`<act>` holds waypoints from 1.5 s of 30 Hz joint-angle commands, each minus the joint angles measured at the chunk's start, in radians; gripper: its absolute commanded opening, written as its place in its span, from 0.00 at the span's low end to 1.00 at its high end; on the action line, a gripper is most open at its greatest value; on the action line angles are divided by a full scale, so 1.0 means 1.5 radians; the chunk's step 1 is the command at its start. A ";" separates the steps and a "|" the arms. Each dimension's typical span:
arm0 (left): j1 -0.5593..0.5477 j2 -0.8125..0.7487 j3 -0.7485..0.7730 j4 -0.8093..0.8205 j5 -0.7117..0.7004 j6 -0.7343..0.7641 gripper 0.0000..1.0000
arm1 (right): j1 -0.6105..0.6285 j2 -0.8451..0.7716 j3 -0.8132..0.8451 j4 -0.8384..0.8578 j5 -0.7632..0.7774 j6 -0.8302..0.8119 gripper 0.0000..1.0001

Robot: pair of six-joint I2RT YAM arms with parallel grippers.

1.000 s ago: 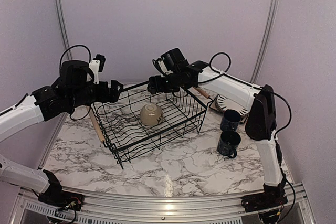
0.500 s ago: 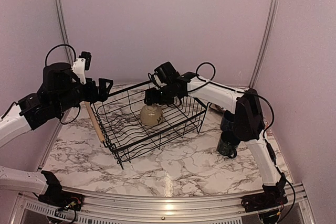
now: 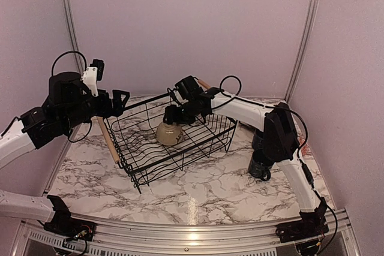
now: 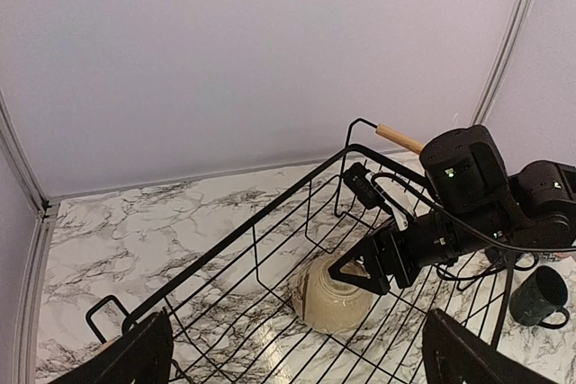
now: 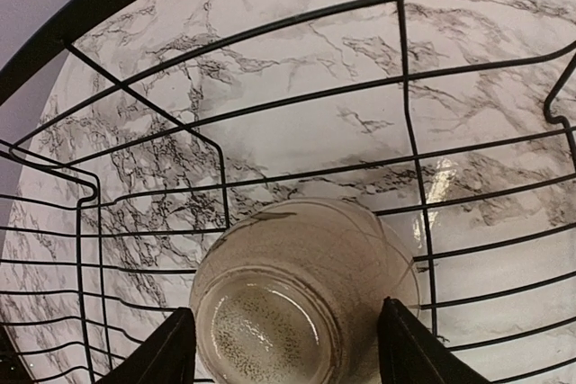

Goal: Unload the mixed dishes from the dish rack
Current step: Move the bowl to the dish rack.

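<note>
Since the earlier frame the right fingers [image 5: 162,348] have dropped to the bowl [image 3: 167,134], which has tipped leftward. It lies mid dish rack [image 3: 150,163], its foot tilted up between those partly closed fingers. The left fingers [image 4: 135,357] hang released above the rack's left handle [image 3: 109,141]. A mug [image 3: 261,165] stands on the worktop [image 3: 198,190] right of the rack.

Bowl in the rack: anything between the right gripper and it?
Nothing visible. The right gripper hangs over the bowl with its fingers partly closed on either side. The dish rack wires run beneath and around the bowl, none between fingers and bowl.
</note>
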 commanded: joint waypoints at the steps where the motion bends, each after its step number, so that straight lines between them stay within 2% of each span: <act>1: 0.001 0.000 -0.003 -0.013 -0.005 -0.010 0.99 | 0.013 0.003 -0.018 0.042 -0.081 0.016 0.65; 8: 0.001 0.028 0.032 -0.058 -0.025 -0.025 0.99 | 0.033 -0.004 -0.034 0.093 -0.145 0.037 0.65; 18: 0.001 0.091 0.089 -0.136 -0.031 -0.086 0.99 | 0.042 -0.025 -0.071 0.112 -0.165 0.025 0.65; 21: 0.002 0.134 0.128 -0.168 -0.025 -0.109 0.99 | 0.041 -0.043 -0.077 0.095 -0.132 0.002 0.67; 25: 0.007 0.195 0.180 -0.192 0.029 -0.132 0.99 | 0.035 -0.076 -0.111 0.107 -0.106 -0.019 0.72; 33: 0.016 0.329 0.307 -0.280 0.109 -0.168 0.99 | 0.019 -0.125 -0.146 0.116 -0.105 -0.047 0.77; 37: 0.029 0.376 0.337 -0.320 0.120 -0.183 0.99 | 0.010 -0.189 -0.227 0.155 -0.099 -0.045 0.79; 41: 0.061 0.404 0.353 -0.366 0.146 -0.176 0.88 | -0.015 -0.237 -0.304 0.218 -0.172 -0.004 0.80; 45: 0.067 0.436 0.362 -0.422 0.156 -0.120 0.78 | -0.017 -0.218 -0.285 0.213 -0.204 0.021 0.78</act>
